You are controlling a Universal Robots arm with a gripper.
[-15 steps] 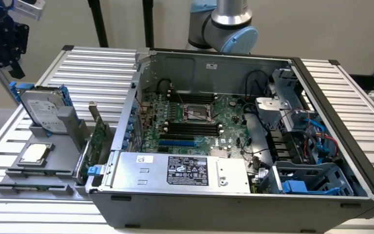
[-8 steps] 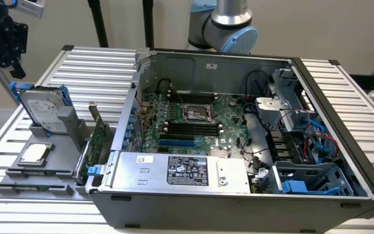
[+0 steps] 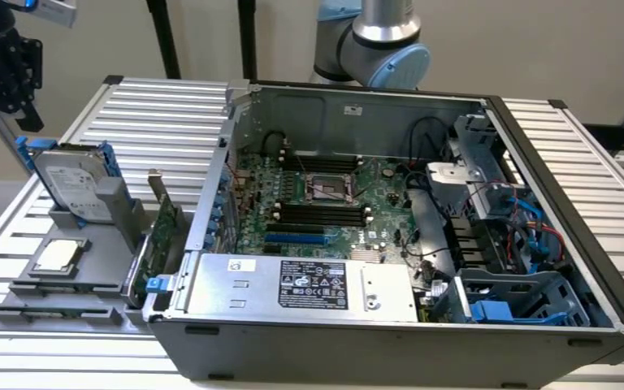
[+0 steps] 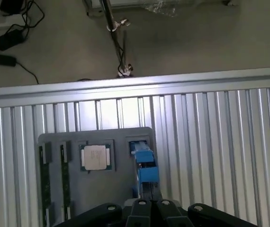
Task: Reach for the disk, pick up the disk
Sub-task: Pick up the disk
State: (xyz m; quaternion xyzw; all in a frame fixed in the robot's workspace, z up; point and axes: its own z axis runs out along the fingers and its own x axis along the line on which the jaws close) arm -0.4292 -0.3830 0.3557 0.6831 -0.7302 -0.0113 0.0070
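Alignment is what this reach calls for, I judge. The black gripper (image 3: pixel 10 93) hangs above and apart from the disk, a flat silver-grey metal hard drive with a white label, clipped in a bright blue plastic frame (image 3: pixel 74 185). Nothing is held yet, and the pincer is shut.

The disk stands on edge in a slot of the dark grey plastic tray (image 4: pixel 59 139). The tray lies on the ribbed aluminium table (image 3: pixel 160 110) at the exterior view's left, beside the open grey computer case (image 3: pixel 399 345). The disk's labelled broad face is turned toward the exterior camera. Its long axis seems to rise out of the slot with a slight lean, though the angle is too oblique to be sure. In the wrist view the disk is edge-on, a narrow blue strip (image 4: pixel 144 165) running straight toward the gripper (image 4: pixel 153 208), so the wrist looks roughly in line with the thin edge.

To do it well, the descent should stay over that edge, with the pincer set across the two broad faces and closing on the frame above the slot walls. The small square silver chip (image 4: pixel 96 157) sits in the neighbouring recess just beside the disk. A green circuit card (image 3: pixel 166 236) stands between the tray and the case. Both leave little room for sideways drift.
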